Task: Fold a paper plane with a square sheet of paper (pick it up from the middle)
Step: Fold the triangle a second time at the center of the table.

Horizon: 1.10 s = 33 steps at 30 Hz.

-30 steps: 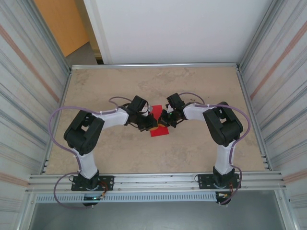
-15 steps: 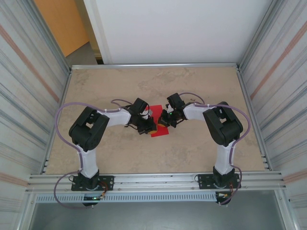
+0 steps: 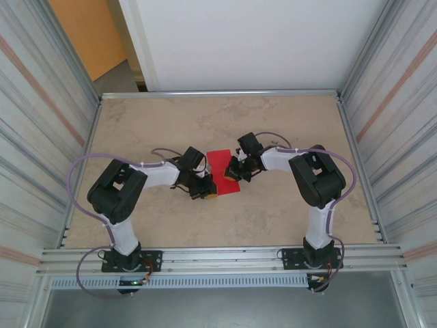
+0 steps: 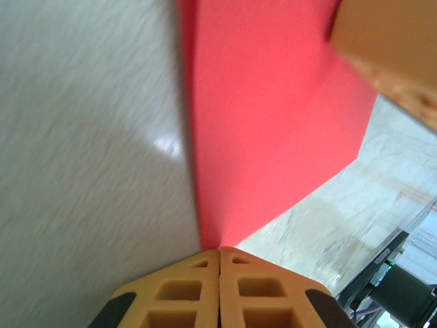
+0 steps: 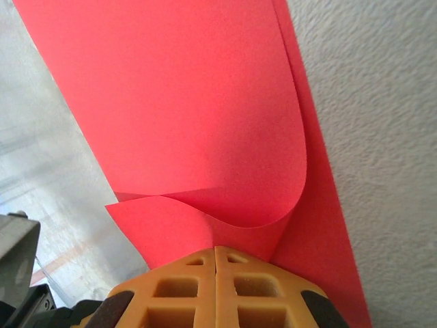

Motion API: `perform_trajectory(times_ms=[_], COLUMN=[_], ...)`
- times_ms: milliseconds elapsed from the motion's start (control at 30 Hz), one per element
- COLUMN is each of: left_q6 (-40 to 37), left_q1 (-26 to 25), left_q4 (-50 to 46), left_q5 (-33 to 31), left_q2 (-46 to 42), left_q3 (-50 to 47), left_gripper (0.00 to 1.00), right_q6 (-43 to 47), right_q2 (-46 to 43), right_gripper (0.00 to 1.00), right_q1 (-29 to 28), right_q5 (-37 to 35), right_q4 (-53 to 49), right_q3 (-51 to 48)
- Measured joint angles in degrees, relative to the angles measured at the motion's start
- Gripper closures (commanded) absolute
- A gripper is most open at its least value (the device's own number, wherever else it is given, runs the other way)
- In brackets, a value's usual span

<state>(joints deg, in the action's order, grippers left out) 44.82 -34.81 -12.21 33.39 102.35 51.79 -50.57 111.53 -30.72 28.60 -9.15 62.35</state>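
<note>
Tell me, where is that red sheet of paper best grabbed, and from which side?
Probably by its edges, coming in low from the sides. The square sheet of paper is thin and lies on the table, so only a lifted edge offers a pinch. The right gripper is shut on its curled-up edge; the left gripper pinches a corner.

Plain, unmarked bright red square sheet of paper (image 3: 222, 168), mottled beige marble-like table (image 3: 287, 123), yellow-orange fingertips (image 5: 179, 292) with black bases.
</note>
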Motion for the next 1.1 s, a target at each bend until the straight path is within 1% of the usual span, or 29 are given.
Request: perform_trajectory(times_ms=[100, 267, 500, 767, 967, 1100], left_q6=[0.07, 0.28, 0.28, 0.26, 0.26, 0.24], left_q1=[0.00, -0.02, 0.00, 0.11, 0.22, 0.22], left_q4=[-1.22, 0.28, 1.60, 0.04, -0.13, -0.24], left_q5=[-0.26, -0.50, -0.98, -2.49, -2.58, -2.58], left_q2=[-1.62, -4.48, -1.07, 2.40, 2.47, 2.47], left_q3=[-0.24, 0.52, 3.39, 3.48, 3.50, 3.54], left_gripper=[0.92, 0.92, 0.93, 0.96, 0.97, 0.98], right_q6=[0.00, 0.00, 0.00, 0.31, 3.61, 6.82], right_q2=[0.00, 0.02, 0.04, 0.04, -0.22, -3.06], right_gripper=[0.97, 0.97, 0.97, 0.96, 0.92, 0.90], right_q1=[0.02, 0.11, 0.11, 0.28, 0.33, 0.20], right_q5=[0.04, 0.17, 0.24, 0.98, 0.74, -0.96], right_q4=[0.02, 0.00, -0.11, 0.04, -1.36, -3.06], right_q3=[0.00, 0.02, 0.13, 0.13, 0.85, 0.87])
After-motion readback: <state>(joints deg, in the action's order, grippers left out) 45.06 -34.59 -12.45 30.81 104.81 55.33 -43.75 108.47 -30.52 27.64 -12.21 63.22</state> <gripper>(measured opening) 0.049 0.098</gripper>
